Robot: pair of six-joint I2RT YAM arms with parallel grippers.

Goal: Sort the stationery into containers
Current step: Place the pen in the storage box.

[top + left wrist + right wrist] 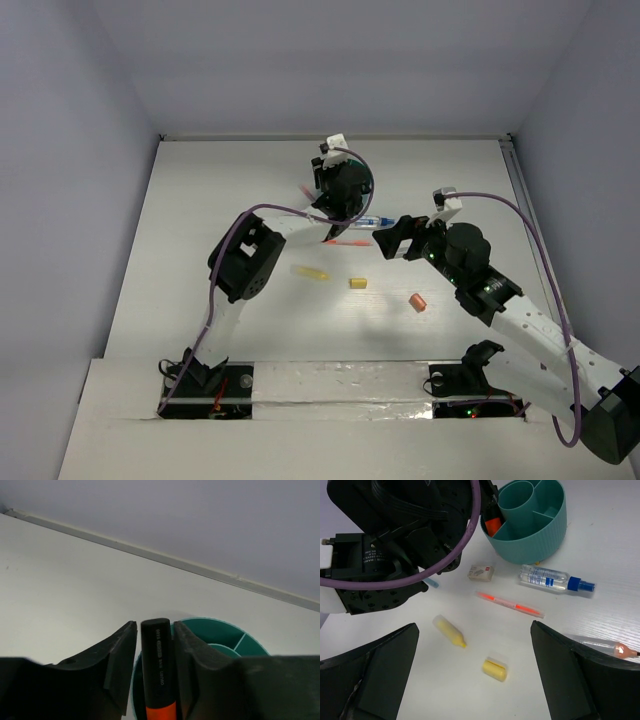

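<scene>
My left hand [154, 626] hangs over the teal organizer [530, 547], which stands toward the far edge of the tabletop [200, 300], about midway between its left and right edges. A black marker [157, 660] with an orange end stands between this hand's fingers [122, 655]. Its black end pokes out past the fingertips and its orange end points down into the organizer. In my right wrist view, an orange end shows in one outer cell of the organizer, beside the round middle cell and right under my left hand. The marker lies against one finger and a thin dark line runs along the other, so I cannot tell whether my grip on it is tight or slack.

My right hand [474, 630] is spread wide with nothing in it, low over the middle of the tabletop on the near-right side of the organizer. Below it, between its fingers, lie a yellow marker [450, 631] and a yellow eraser bit [495, 669], apart from each other. Closer to the organizer are three more things:
- a white eraser [481, 571] near its wall
- a small clear bottle [547, 576] with a blue cap
- an orange-red pen [510, 604]

A clear pen [602, 646] with an orange tip lies just beside my right hand's finger. An orange bit [418, 301] sits toward the near edge, to the right of the yellow bit.
</scene>
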